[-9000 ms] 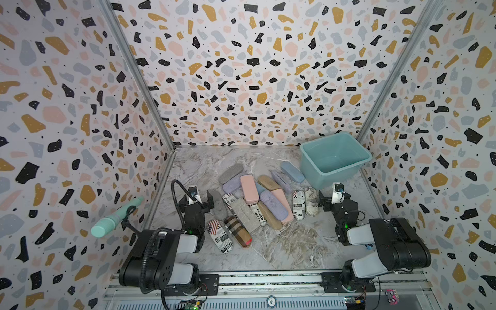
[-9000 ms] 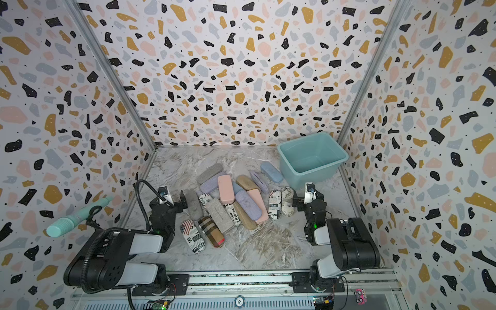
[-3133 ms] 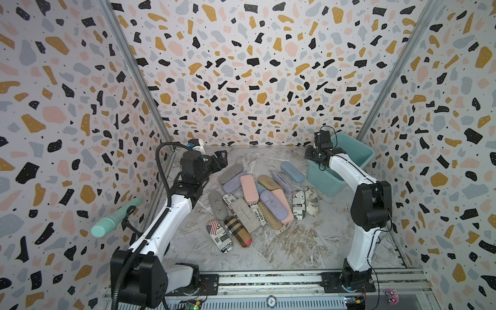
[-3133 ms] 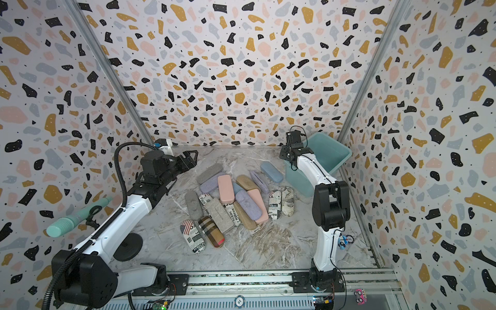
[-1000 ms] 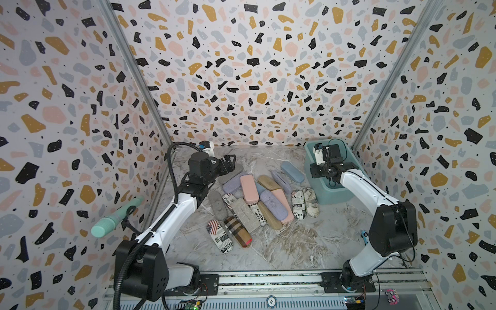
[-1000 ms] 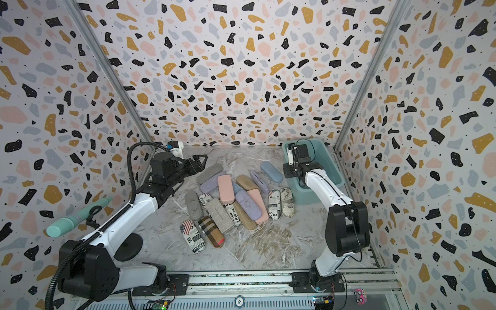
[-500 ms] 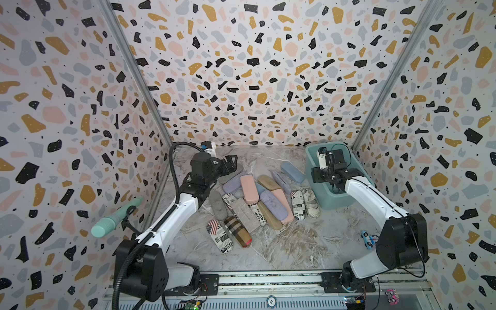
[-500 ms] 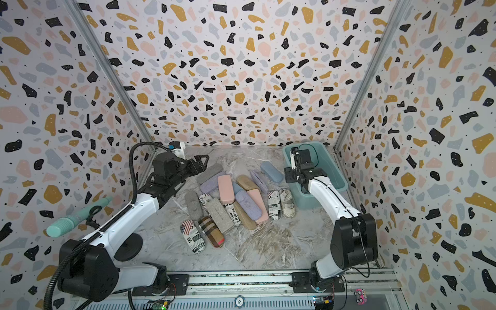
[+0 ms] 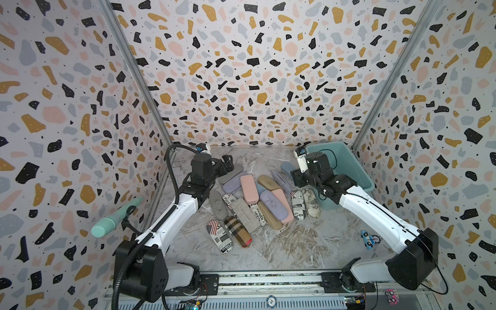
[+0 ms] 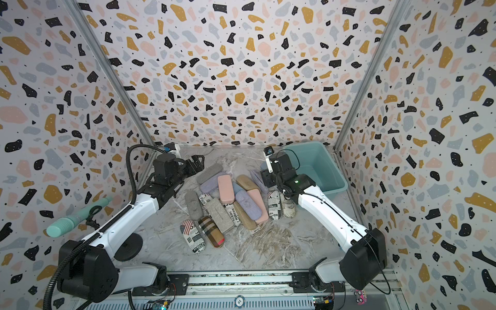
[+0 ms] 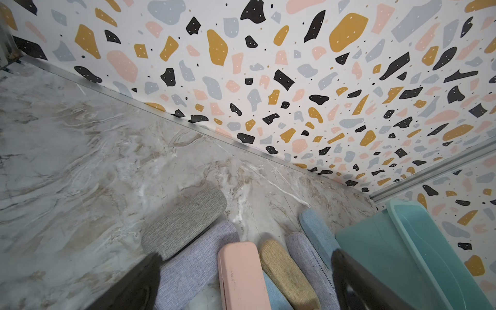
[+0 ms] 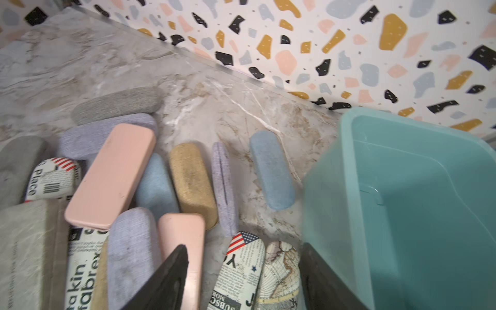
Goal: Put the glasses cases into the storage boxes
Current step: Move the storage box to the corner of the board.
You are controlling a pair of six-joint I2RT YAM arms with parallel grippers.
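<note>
1. The left gripper (image 11: 245, 255) is spread wide and grips nothing. In the left wrist view its two black fingers (image 11: 145, 279) frame the far end of the heap of glasses cases (image 9: 257, 198).
2. One fingertip overlaps the near end of the grey fabric case (image 11: 185, 217); whether it touches cannot be told.
3. In the gap between those fingers, lower down and ungripped, lie a lilac case (image 11: 198, 257), a pink case (image 11: 241, 273) and a tan case (image 11: 287, 273).
4. In both top views this gripper hangs near the far-left corner of the desk (image 9: 268, 249), right at the grey fabric case.
5. The right gripper (image 12: 243, 247) is also open, with a clear gap and nothing clamped.
6. Under that gap lie a flag-printed newspaper case (image 12: 241, 271) and a map-print case (image 12: 279, 268); contact cannot be told. One finger is just beside the outer wall of the teal tub (image 9: 349, 166).
7. The teal tub sits in the far-right corner of the desk. The heap spreads from the desk's middle toward its far edge, just beside the tub.
8. A blue case (image 12: 271, 171) lies alone between heap and tub.
9. A plaid case (image 9: 237, 234) lies toward the front edge, well apart from both grippers.
</note>
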